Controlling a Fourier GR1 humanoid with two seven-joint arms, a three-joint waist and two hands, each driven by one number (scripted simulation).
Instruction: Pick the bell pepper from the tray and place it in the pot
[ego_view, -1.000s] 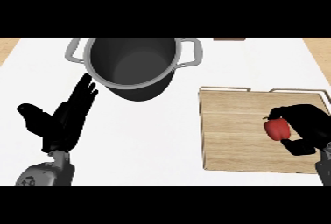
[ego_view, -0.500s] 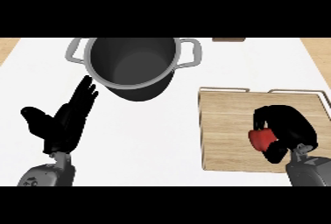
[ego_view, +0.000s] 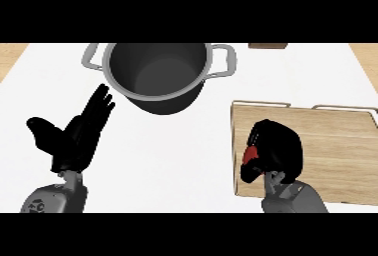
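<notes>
Right hand (ego_view: 275, 152) has its fingers curled round the bell pepper (ego_view: 251, 155), over the left part of the wooden tray (ego_view: 332, 135). Only a red sliver shows; the rest, stem included, is hidden by the hand. Can't tell if it's lifted clear. Likely light, stiff-walled, smooth-skinned, so wrapping the body seems sensible. Pot (ego_view: 159, 70) sits well apart, up-left on the counter (ego_view: 184, 150). Left hand (ego_view: 74, 137) rests at left, fingers straight and apart.

A kitchen is showing here: a grey two-handled pot (ego_view: 164, 75) is sitting at twelve o'clock on a white counter (ego_view: 184, 150), with a wooden tray (ego_view: 332, 145) lying at four o'clock beside it.
</notes>
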